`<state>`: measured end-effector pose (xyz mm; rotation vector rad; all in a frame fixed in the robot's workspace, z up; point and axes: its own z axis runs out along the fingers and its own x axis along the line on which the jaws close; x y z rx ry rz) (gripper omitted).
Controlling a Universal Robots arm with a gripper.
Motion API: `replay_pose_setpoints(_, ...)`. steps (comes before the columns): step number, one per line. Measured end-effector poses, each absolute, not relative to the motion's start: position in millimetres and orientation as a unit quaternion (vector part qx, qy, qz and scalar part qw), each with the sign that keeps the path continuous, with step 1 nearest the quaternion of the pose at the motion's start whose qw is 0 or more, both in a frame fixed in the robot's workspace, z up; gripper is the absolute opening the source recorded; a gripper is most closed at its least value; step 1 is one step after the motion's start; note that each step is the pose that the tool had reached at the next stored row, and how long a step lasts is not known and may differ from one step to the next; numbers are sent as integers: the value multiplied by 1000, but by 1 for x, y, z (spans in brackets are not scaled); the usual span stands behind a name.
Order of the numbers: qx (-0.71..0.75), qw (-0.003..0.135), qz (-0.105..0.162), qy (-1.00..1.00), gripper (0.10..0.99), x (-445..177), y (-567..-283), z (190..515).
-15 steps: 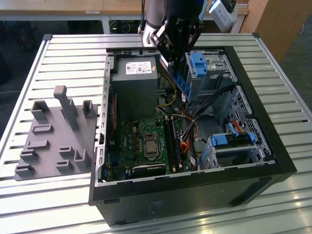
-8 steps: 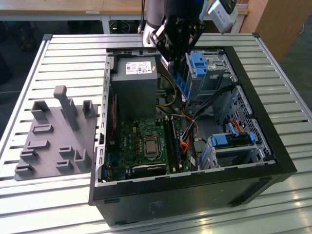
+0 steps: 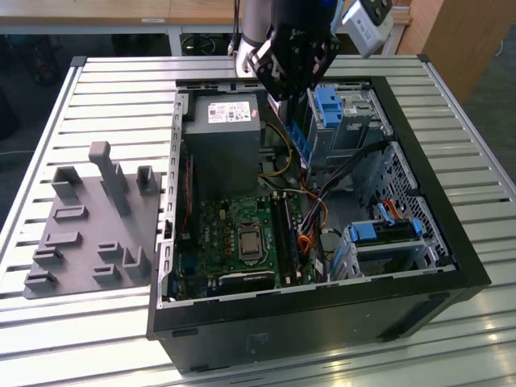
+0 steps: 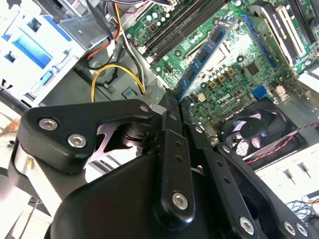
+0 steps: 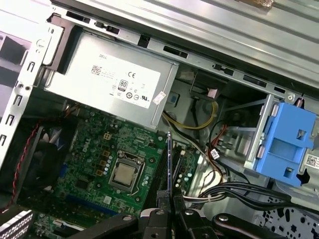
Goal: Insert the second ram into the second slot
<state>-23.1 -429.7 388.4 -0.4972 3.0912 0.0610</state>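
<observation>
My gripper [image 3: 292, 98] hangs over the open computer case [image 3: 435, 210] and is shut on the second ram [image 3: 300, 139], a thin blue stick that points down into the case. In the second wrist view the ram [image 4: 202, 57] juts out from the fingertips [image 4: 172, 107], its dark chips showing, high above the green motherboard [image 4: 234, 64]. In the first wrist view I see the ram [image 5: 169, 159] edge-on above the gripper [image 5: 169, 200], turned out of line with the dark memory slots [image 5: 162, 172]. Those slots [image 3: 286, 234] lie right of the processor socket [image 3: 246, 242]. The ram is clear of them.
A grey power supply [image 3: 222, 137] fills the case's far-left corner. Light-blue drive-bay clips [image 3: 330, 105] [image 3: 387, 230] stand on the exterior view's right. Yellow and black cables [image 5: 199, 119] run beside the slots. A case fan [image 4: 249, 129] sits by the board. A grey peg fixture [image 3: 93, 226] lies left of the case.
</observation>
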Motion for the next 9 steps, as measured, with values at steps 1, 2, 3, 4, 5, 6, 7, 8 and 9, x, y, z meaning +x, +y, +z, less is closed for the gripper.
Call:
replay_pose_setpoints(1, -154, 5, 19, 988, 137, -23, -430, 388)
replay_pose_setpoints(2, -149, 5, 19, 989, 137, -23, -430, 388)
replay_pose_setpoints(3, -145, 5, 19, 989, 137, -23, -430, 388)
replay_pose_setpoints(4, -140, 5, 19, 990, 137, -23, -430, 388)
replay_pose_setpoints(5, -134, 6, 19, 991, 137, -23, -430, 388)
replay_pose_setpoints(6, -128, 6, 19, 992, 137, -23, -430, 388)
replay_pose_setpoints(7, -121, 6, 19, 992, 137, -23, -430, 388)
replay_pose_setpoints(8, -114, 6, 19, 993, 137, -23, -430, 388)
replay_pose_setpoints(9, -105, 6, 19, 994, 137, -23, -430, 388)
